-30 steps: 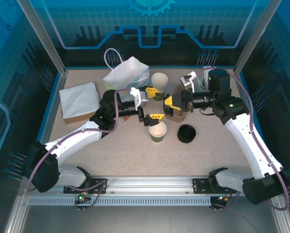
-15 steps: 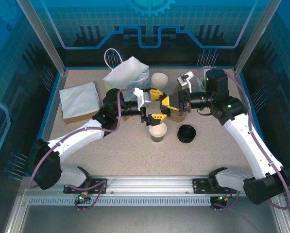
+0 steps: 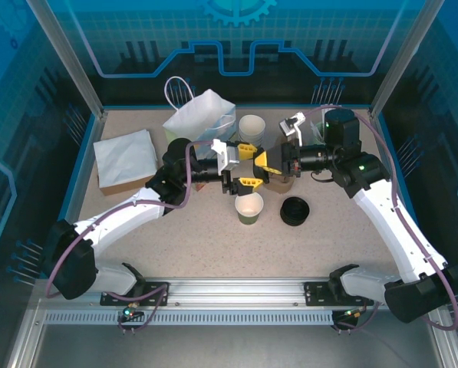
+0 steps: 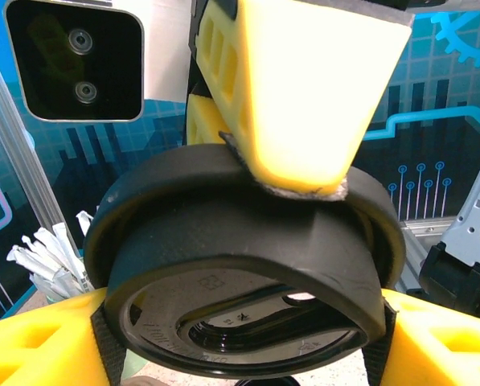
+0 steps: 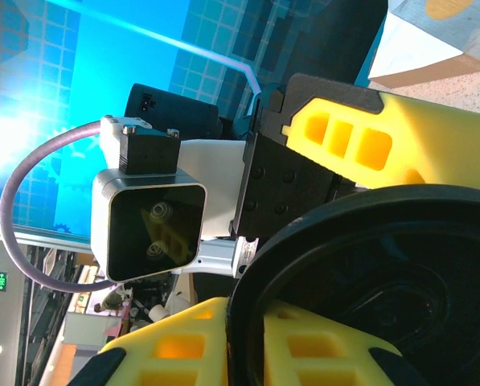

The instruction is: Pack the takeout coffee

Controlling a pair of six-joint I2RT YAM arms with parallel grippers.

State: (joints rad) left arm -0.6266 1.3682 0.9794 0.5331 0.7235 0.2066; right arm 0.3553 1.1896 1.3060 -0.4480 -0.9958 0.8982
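A black coffee lid (image 3: pixel 256 165) hangs in mid-air above the table's middle, where both grippers meet. My right gripper (image 3: pixel 264 164) is shut on its rim; in the right wrist view the rim (image 5: pixel 384 273) is pinched between the yellow fingers of that gripper (image 5: pixel 252 354). My left gripper (image 3: pixel 248 164) spans the lid from the other side. Through the left wrist camera the lid (image 4: pixel 248 241) sits between that gripper's pads (image 4: pixel 103 338), which touch both edges, with the right gripper's finger (image 4: pixel 304 88) on top. An open green cup (image 3: pixel 249 207) stands just below. The white paper bag (image 3: pixel 200 115) stands at the back.
A second black lid (image 3: pixel 294 211) lies right of the green cup. Another open cup (image 3: pixel 252 126) stands beside the bag, and a brown cardboard cup (image 3: pixel 282 184) carrier sits under the right gripper. A folded grey napkin on a box (image 3: pixel 125 159) lies at the left.
My left gripper has moved right toward the right gripper and its jaws have narrowed around the lid. The right gripper kept its grip and shifted slightly left.
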